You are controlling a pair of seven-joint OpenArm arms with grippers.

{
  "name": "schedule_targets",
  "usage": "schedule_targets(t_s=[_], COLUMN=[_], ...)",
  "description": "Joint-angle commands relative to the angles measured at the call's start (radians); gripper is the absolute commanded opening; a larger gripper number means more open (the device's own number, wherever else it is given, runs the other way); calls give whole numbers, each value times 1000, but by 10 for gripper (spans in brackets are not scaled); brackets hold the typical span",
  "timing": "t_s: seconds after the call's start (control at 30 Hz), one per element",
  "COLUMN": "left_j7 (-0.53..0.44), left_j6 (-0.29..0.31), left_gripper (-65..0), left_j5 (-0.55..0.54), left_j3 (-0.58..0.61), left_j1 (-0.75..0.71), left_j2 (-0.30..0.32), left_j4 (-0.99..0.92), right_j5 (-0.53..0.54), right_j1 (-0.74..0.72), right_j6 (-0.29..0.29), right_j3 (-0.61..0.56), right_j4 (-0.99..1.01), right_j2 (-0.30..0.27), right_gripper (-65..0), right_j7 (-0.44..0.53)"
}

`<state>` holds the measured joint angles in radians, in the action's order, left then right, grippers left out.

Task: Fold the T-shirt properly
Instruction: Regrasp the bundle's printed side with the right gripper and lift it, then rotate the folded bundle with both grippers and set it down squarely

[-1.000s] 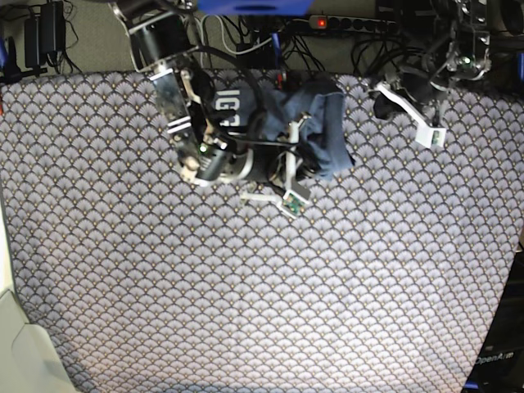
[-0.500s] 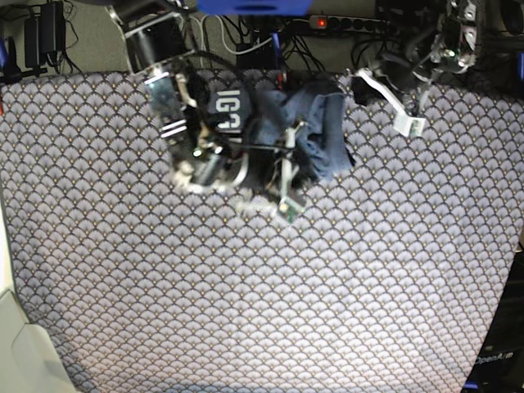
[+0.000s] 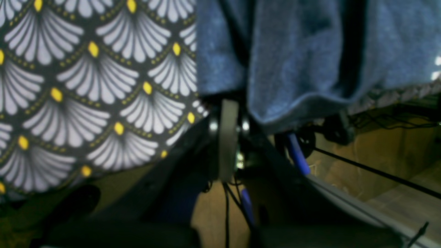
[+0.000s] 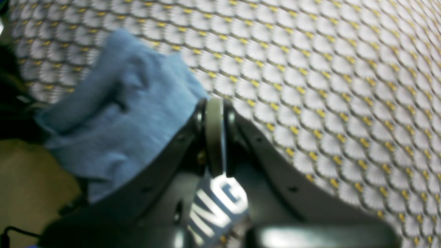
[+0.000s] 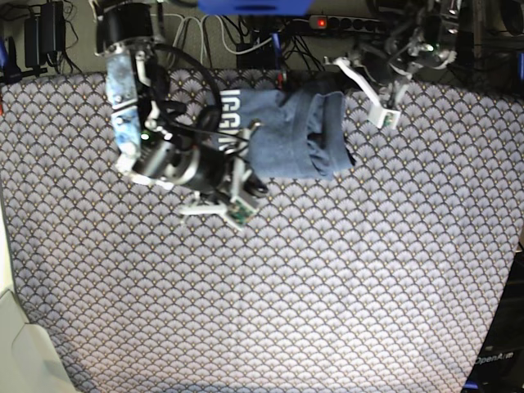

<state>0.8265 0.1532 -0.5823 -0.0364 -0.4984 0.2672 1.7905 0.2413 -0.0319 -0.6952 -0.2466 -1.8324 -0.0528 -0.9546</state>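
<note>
Both arms have shifted left; the T-shirt (image 5: 286,135) (bunched, upper centre) lies free, both arms' fingers (image 4: 214,137) closed, empty.

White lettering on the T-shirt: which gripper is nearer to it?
Right. The right gripper hangs right above the white lettering, jaws shut. The left gripper is at the T-shirt's opposite end, near the table's far edge.

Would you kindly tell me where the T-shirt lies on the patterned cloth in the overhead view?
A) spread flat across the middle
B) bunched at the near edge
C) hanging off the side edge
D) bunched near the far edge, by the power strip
D: the T-shirt sits crumpled at the tablecloth's far edge, just below the power strip.
</note>
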Motion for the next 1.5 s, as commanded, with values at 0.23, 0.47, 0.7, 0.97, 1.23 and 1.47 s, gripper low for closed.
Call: schedule_targets(t_s=[0.23, 0.47, 0.7, 0.97, 1.23, 1.47], left_j7=[-9, -9, -19, -11, -17, -19], left_j6=[10, 6, 6, 6, 4, 4], left_gripper=[-647, -647, -647, -647, -647, -647], left_j5=[120, 157, 157, 158, 153, 155], left_j3=[-1, -1, -10, -12, -4, -3], left_j1=[42, 96, 116, 208, 318, 455], left_j2=[-81, -115, -115, -158, -217, -285], left_j4=[10, -88, -108, -111, -261, -381], right_j5=[17, 16, 20, 16, 14, 14], right_j1=[89, 162, 174, 166, 172, 174], right_j6=[-3, -3, -3, -3, -3, -3], right_j3=[22, 112, 198, 198, 198, 198], right_j4=[-97, -114, -115, -111, -108, -106], right_j2=[-69, -101, -154, -166, -189, -233], right_gripper=[-650, -650, -650, -650, -650, -650], right_j7=[32, 33, 33, 33, 33, 33])
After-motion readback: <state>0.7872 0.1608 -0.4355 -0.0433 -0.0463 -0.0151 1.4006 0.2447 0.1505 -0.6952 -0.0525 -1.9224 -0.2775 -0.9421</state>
